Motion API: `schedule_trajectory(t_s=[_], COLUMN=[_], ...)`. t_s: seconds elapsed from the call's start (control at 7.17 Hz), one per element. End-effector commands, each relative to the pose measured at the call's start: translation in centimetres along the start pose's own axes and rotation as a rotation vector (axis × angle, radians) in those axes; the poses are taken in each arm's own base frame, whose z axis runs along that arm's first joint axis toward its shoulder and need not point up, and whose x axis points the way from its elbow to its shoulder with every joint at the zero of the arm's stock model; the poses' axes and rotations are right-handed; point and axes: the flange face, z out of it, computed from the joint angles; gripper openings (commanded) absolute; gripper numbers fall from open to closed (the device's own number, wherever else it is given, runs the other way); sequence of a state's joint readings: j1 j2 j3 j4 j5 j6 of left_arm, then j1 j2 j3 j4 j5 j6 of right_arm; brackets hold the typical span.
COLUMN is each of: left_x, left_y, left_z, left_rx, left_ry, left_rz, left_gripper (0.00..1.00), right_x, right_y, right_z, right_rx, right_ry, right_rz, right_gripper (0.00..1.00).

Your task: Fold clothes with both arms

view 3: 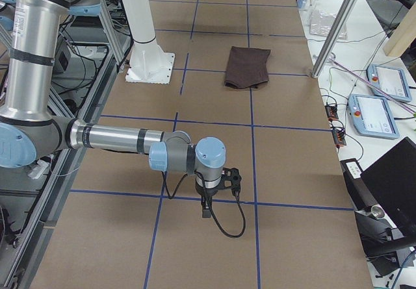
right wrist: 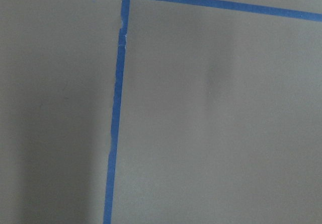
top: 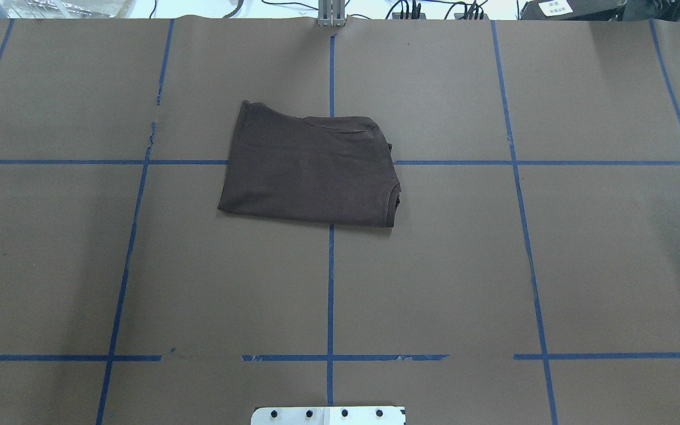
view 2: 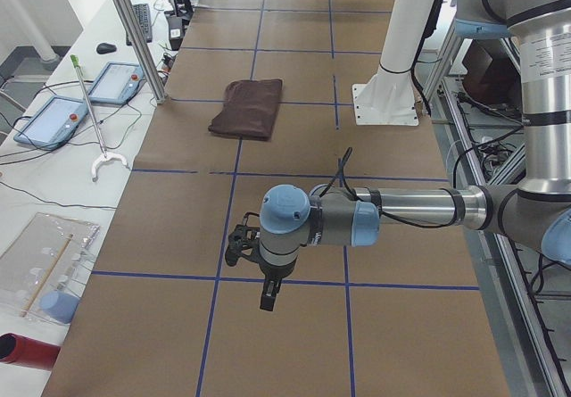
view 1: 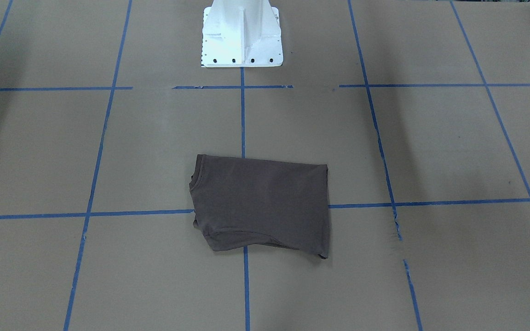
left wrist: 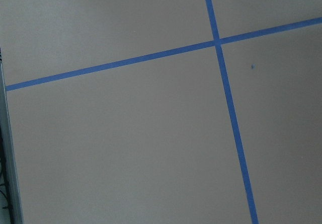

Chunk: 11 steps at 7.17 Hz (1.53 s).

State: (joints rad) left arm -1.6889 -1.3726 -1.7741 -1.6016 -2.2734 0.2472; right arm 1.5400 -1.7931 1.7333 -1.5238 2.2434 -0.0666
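Observation:
The dark brown T-shirt (view 1: pixel 260 207) lies folded into a compact rectangle on the brown paper table, at mid-table on the side away from the robot's base (top: pixel 310 171). It also shows in the exterior left view (view 2: pixel 250 107) and the exterior right view (view 3: pixel 248 67). No arm touches it. My left gripper (view 2: pixel 239 247) hangs well above bare paper at the table's left end, far from the shirt. My right gripper (view 3: pixel 231 180) hangs over bare paper at the right end. Both show only in the side views, so I cannot tell whether they are open or shut. The wrist views show only paper and blue tape, and in the left one also the table's metal edge.
The white pedestal base (view 1: pixel 242 37) stands at the robot's edge of the table (top: pixel 328 415). Blue tape lines (top: pixel 330 283) grid the paper. Beyond the far edge are tablets (view 2: pixel 53 120), a grabber stick (view 2: pixel 89 111), metal posts (view 3: pixel 338 23) and a laptop (view 3: pixel 390 185).

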Motion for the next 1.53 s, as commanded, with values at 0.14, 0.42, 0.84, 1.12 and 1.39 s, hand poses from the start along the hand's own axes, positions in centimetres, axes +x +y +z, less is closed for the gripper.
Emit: schedule_trajectory(t_s=[0.14, 0.42, 0.84, 1.12, 1.39], left_x=[-0.3, -0.4, -0.5, -0.5, -0.5], left_y=[1.4, 1.5, 1.9, 1.9, 1.9], left_z=[0.8, 0.8, 1.1, 1.2, 1.1], left_rx=[-0.023, -0.025, -0.031, -0.033, -0.032], left_ry=[0.007, 0.006, 0.008, 0.008, 0.008], left_rz=[-0.020, -0.022, -0.027, -0.029, -0.028], left_gripper=[1.00, 1.00, 1.00, 1.00, 1.00], right_x=[-0.8, -0.8, -1.1, -0.7, -1.0], right_y=[-0.6, -0.6, -0.7, -0.5, -0.5], right_z=[-1.1, -1.0, -0.9, -0.3, -0.6], right_rx=[0.023, 0.023, 0.022, 0.011, 0.014], right_ry=[-0.001, -0.001, -0.038, -0.037, -0.052], right_rz=[-0.013, -0.013, -0.031, -0.015, 0.009], right_gripper=[1.00, 1.00, 1.00, 1.00, 1.00])
